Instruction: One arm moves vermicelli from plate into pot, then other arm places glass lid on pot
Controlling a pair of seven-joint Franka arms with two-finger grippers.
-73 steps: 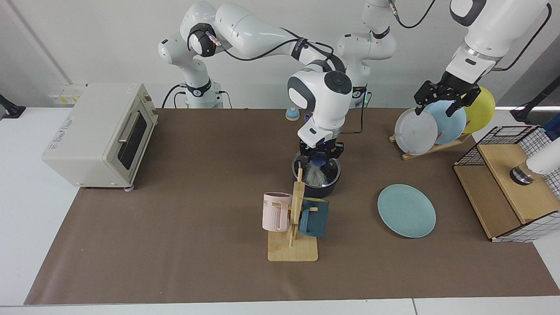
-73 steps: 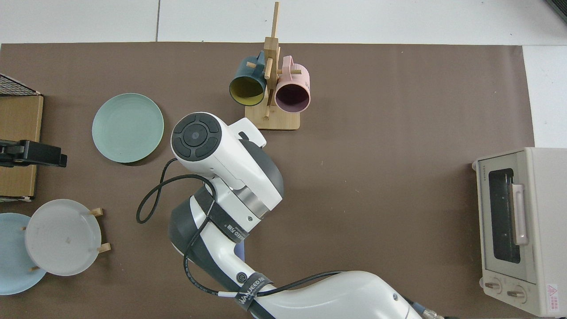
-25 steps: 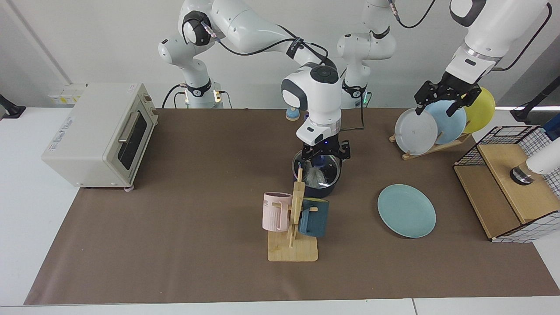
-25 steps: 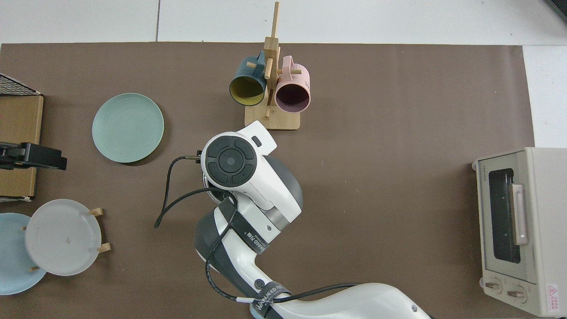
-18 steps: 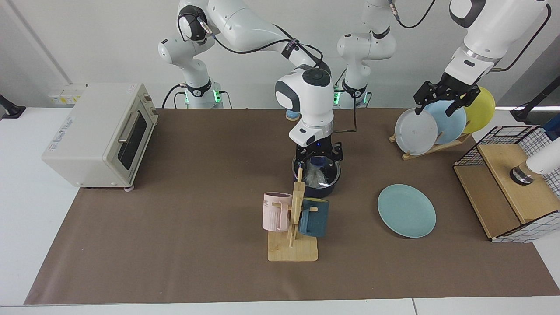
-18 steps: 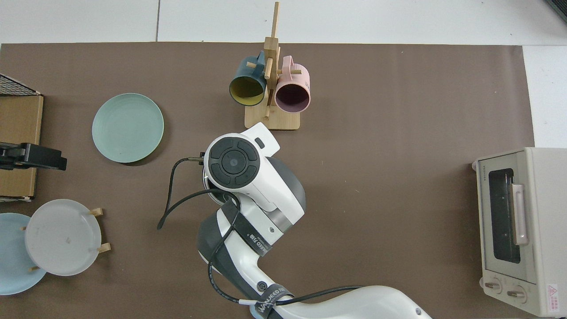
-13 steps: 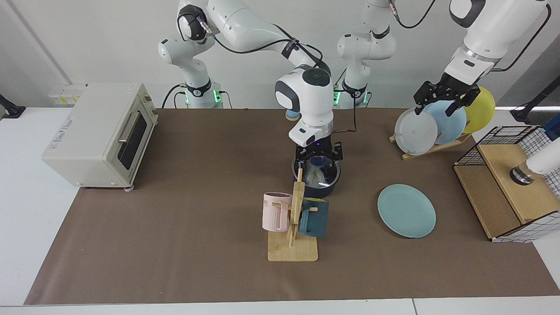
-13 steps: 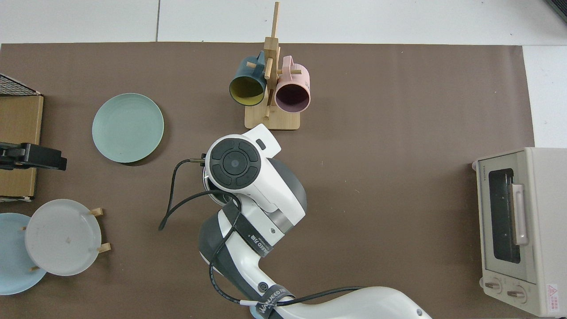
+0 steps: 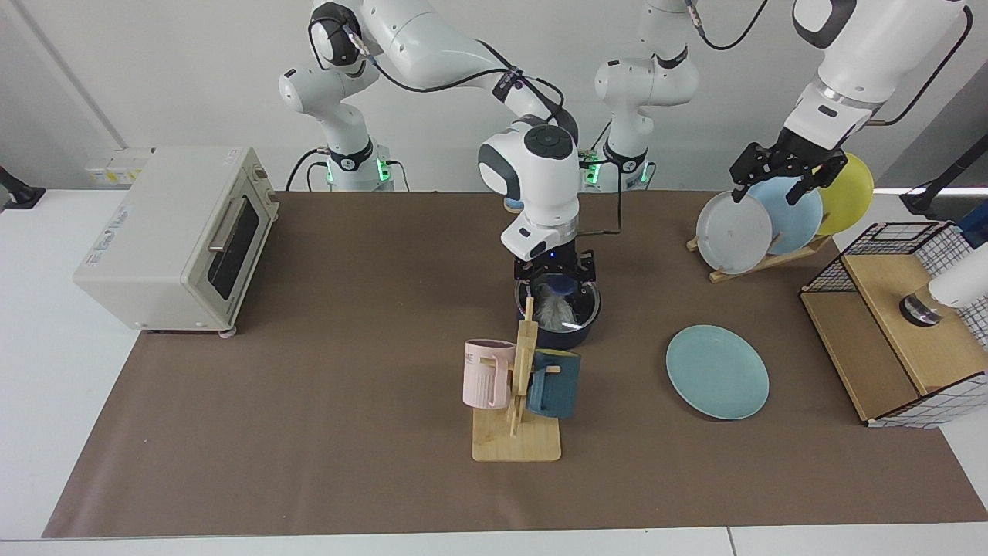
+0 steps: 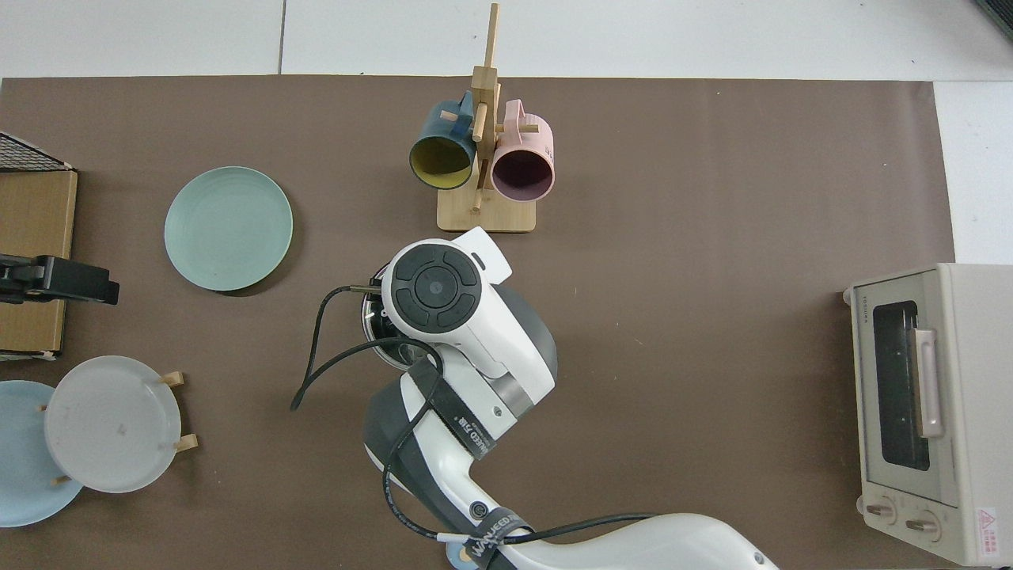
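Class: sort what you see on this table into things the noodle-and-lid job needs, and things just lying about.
Needed: vermicelli, pot, glass lid, teal plate, right gripper above the pot, left gripper waiting.

Lying about: toaster oven, mug stand, plate rack, wire basket.

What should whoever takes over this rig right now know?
Right gripper: open, just above the pot, holding nothing.
Left gripper: open, waiting up by the plate rack.
Vermicelli is in the pot; glass lid sits on top. Plate is bare.
Done: both steps, it seems.
Left: pull the right arm clear and check the lid sits flush, since the mug stand hides part of the rim.
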